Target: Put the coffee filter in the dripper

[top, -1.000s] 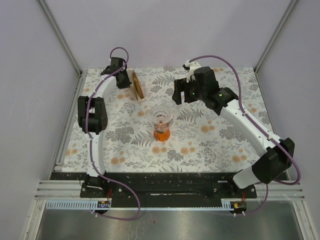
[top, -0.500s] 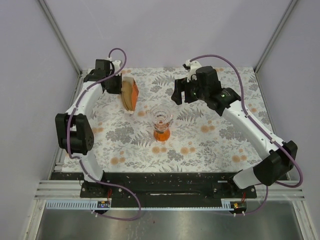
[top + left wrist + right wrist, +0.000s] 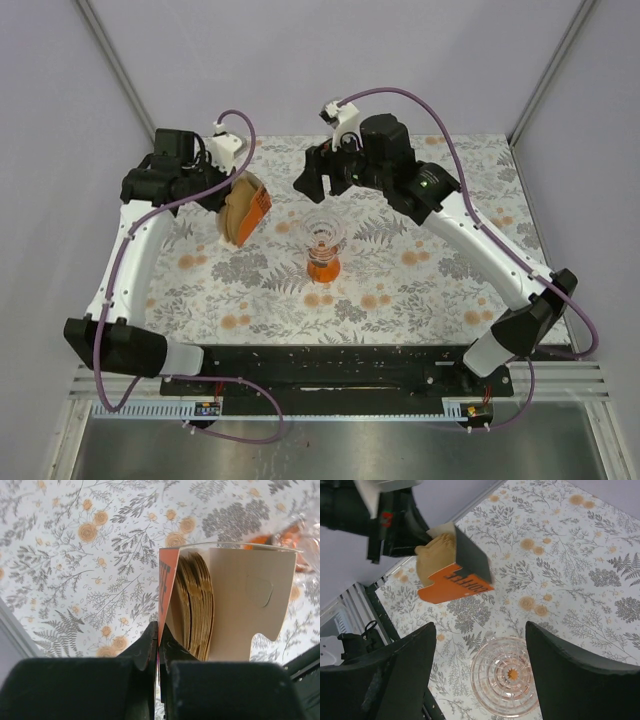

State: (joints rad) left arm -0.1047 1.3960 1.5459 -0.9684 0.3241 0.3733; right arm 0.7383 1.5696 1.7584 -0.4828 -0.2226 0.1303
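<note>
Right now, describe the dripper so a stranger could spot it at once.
Look to the middle of the floral table. The dripper stands there upright: a clear ribbed cone on an orange base, unlike the flat orange holder of brown filters held up to its left.

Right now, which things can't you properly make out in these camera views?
Right wrist view: the dripper is seen from above, so its cone covers most of its base.
Left wrist view: the same dripper is a blur cut by the right edge.
Left wrist view: the filter bundle in the holder packs too tightly to count sheets.
</note>
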